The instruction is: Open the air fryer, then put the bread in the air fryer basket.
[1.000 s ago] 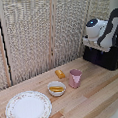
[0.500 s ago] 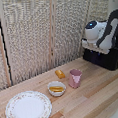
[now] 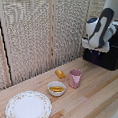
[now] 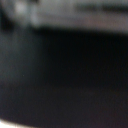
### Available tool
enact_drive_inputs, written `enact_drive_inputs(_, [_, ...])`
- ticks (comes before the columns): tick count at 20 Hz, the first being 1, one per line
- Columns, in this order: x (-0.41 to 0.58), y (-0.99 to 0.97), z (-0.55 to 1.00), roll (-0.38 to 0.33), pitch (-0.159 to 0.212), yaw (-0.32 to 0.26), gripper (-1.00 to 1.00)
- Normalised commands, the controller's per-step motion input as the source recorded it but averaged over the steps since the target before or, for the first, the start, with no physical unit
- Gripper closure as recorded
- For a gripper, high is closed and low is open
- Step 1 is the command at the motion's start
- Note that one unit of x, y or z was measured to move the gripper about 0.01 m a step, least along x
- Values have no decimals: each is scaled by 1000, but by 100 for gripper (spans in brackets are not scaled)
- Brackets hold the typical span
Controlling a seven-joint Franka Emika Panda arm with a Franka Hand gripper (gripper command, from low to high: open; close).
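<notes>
My white gripper [image 3: 94, 48] hangs at the exterior view's right, right against the front of the black air fryer [image 3: 109, 56]. Its fingers merge with the dark appliance, so their state is unclear. The air fryer handle and the air fryer basket cannot be made out against that black front. The wrist view holds only a blurred black surface [image 4: 64, 75] very close up. The bread [image 3: 60, 73], a small orange-brown chunk, lies on the wooden table well away from the gripper, toward the exterior view's left.
A pink cup [image 3: 75, 78] stands beside the bread. A small bowl [image 3: 56, 88] holding a paler yellow-orange food piece sits in front of it. A large patterned plate [image 3: 28, 107] lies nearer the table's front left. Slatted screens stand behind the table.
</notes>
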Motion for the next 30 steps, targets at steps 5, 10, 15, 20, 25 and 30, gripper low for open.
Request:
enact_drive_inputs(5, [57, 310, 149, 280, 194, -56, 100])
enact_drive_inputs(10, [-29, 458, 191, 256, 75, -85, 100])
enact_drive_inputs(15, [-2, 518, 421, 219, 17, -89, 100])
enact_drive_inputs(20, [0, 579, 590, 162, 0, -88, 100])
enact_drive_inputs(25, [-31, 514, 655, 140, -16, -115, 100])
enact_drive_inputs(30, [-146, 471, 814, 88, -95, -154, 100])
